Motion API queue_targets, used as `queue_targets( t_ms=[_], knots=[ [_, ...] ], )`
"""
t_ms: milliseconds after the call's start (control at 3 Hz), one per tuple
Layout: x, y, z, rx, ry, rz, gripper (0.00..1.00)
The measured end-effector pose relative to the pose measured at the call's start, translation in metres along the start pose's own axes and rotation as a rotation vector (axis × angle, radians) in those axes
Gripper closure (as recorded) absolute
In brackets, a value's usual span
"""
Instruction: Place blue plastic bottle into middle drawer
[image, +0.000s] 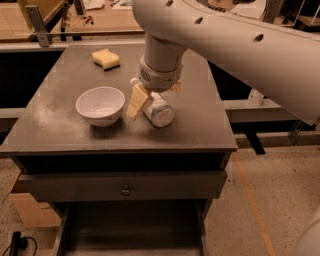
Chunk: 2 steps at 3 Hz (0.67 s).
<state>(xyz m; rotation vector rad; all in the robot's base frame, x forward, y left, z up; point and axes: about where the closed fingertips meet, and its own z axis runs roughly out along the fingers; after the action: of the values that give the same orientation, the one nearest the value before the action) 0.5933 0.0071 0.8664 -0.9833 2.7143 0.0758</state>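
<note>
The blue plastic bottle (161, 114) lies on its side on the grey cabinet top (200, 125), its white cap pointing to the back left, just right of a white bowl. My gripper (154, 97) is down over the bottle's middle, with one yellow finger (135, 102) on its left side and the other (175, 89) showing behind it on the right; the jaws stand open around the bottle. The bottle rests on the top. The middle drawer (65, 227) is pulled out below, at the bottom of the view, with a dark floor.
A white bowl (100, 104) stands left of the bottle. A yellow sponge (106, 58) lies at the back of the top. The closed drawer front with a round knob (125, 190) is above the open drawer. A tiny pump bottle (256, 96) stands on a ledge at the right.
</note>
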Motion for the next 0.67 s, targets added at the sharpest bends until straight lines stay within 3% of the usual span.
queue_targets(
  t_ms=[667],
  knots=[
    [-0.0071,0.0046,0.0098,0.026,-0.006,-0.040,0.64]
  ],
)
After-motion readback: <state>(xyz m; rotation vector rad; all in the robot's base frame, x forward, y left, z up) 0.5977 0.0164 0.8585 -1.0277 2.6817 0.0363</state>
